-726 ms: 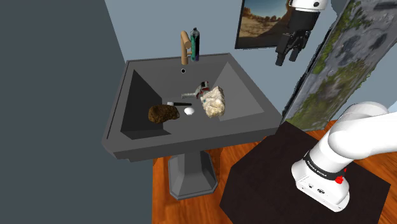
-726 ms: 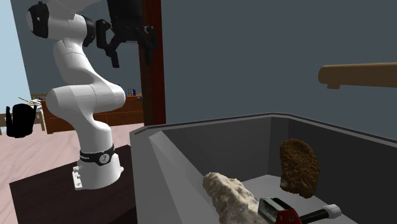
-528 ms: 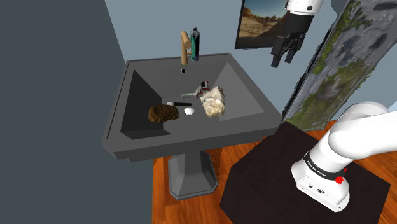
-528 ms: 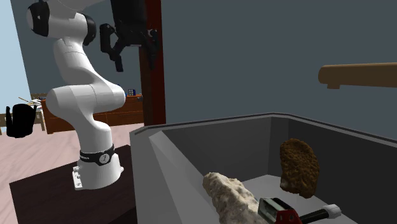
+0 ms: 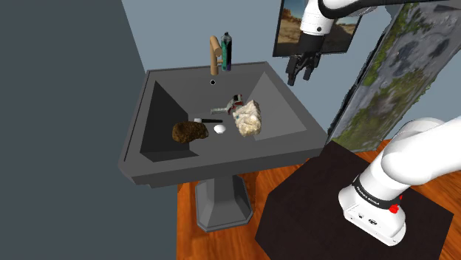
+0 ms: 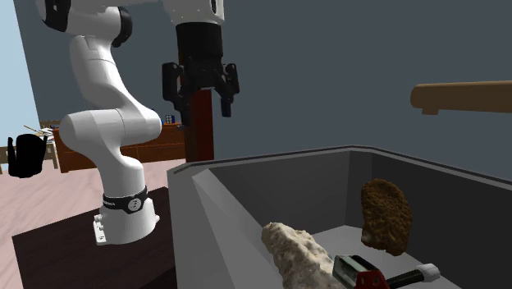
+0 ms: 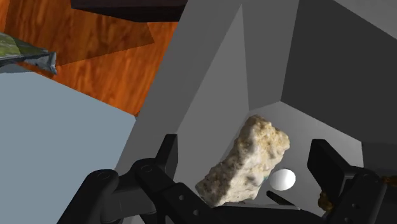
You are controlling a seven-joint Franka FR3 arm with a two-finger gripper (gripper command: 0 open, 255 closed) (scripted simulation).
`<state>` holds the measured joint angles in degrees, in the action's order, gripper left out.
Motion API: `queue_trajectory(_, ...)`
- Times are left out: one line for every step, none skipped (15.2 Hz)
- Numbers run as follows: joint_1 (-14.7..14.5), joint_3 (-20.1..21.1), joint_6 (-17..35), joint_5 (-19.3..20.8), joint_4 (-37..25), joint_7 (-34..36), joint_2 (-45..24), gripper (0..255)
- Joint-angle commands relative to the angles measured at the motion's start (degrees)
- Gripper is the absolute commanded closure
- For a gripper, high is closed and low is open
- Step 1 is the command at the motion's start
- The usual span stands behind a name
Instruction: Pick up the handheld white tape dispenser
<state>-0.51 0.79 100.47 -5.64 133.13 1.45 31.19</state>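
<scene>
The gripper (image 5: 301, 73) hangs wide open (gripping nothing) over the angular grey sink (image 5: 289, 111) holding a rough, beige lump (image 5: 250, 118).

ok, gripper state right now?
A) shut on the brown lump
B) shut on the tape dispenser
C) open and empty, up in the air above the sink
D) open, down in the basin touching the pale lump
C: the gripper hangs in the air with its fingers apart and nothing between them, while the tape dispenser lies down in the sink beside the pale lump.
</scene>
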Motion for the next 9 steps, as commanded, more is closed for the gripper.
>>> queue_trajectory(-0.12,0.26,3.34,-0.06,-1.48,-0.12,-4.51,0)
queue_trajectory(-0.19,0.41,4.84,-0.09,-2.07,-0.14,-6.5,0)
queue_trajectory(-0.26,0.56,6.29,-0.11,-2.74,-0.14,-8.52,0)
queue_trajectory(-0.33,0.7,7.68,-0.12,-3.49,-0.14,-10.55,0)
queue_trajectory(-0.39,0.84,9.02,-0.12,-4.32,-0.14,-12.61,0)
queue_trajectory(-0.45,0.98,10.29,-0.11,-5.22,-0.12,-14.68,0)
queue_trajectory(-0.52,1.11,11.5,-0.08,-6.2,-0.1,-16.77,0)
queue_trajectory(-0.58,1.24,12.65,-0.03,-7.26,-0.07,-18.87,0)
queue_trajectory(-0.64,1.36,13.74,0.02,-8.39,-0.04,-20.98,0)
